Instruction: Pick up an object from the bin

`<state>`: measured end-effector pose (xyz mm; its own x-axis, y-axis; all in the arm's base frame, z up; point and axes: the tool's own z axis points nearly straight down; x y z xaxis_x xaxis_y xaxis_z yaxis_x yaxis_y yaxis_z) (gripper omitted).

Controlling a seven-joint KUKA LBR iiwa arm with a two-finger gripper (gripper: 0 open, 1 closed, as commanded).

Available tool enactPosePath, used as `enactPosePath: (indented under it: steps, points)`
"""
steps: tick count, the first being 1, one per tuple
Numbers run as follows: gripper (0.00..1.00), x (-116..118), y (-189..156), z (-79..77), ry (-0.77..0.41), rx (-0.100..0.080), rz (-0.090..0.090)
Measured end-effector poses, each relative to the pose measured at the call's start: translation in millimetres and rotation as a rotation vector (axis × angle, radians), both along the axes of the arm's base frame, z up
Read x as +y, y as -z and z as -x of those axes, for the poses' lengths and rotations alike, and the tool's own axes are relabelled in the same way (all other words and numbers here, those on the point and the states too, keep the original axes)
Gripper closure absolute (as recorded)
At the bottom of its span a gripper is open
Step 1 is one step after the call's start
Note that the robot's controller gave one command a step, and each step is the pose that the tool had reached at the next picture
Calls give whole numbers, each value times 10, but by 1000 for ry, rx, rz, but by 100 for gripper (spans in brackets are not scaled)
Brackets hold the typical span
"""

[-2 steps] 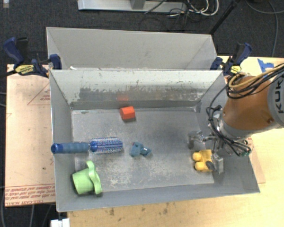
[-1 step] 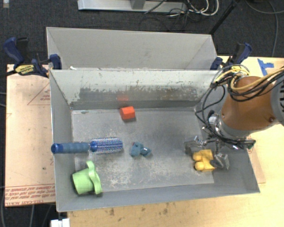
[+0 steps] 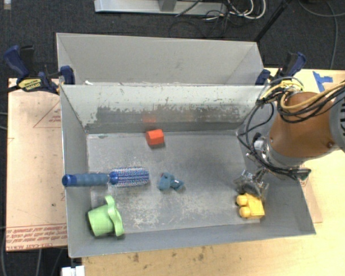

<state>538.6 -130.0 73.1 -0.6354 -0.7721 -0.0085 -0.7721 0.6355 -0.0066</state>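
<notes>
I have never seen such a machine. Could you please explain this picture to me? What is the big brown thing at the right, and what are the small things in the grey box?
The brown thing is a robot arm. It reaches in from the right, and the one camera looks down from above, a little to one side. At the arm's tip is the gripper, the part that picks things up. The grey box is a metal bin.

Five loose things lie in it:
- an orange-red cube near the back wall
- a blue brush at the left
- a green cup on its side below the brush
- a small blue-grey piece in the middle
- a yellow block in the near right corner

The gripper is low, right at the yellow block. I cannot tell whether it holds the block.
</notes>
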Motion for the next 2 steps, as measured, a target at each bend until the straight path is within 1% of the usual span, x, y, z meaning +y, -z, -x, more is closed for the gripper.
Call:
enactPosePath:
  steps: [1,2]
  points:
    - [0,12,11,11,0,4,-3]
    - [0,165,23,489,-248,8,2]
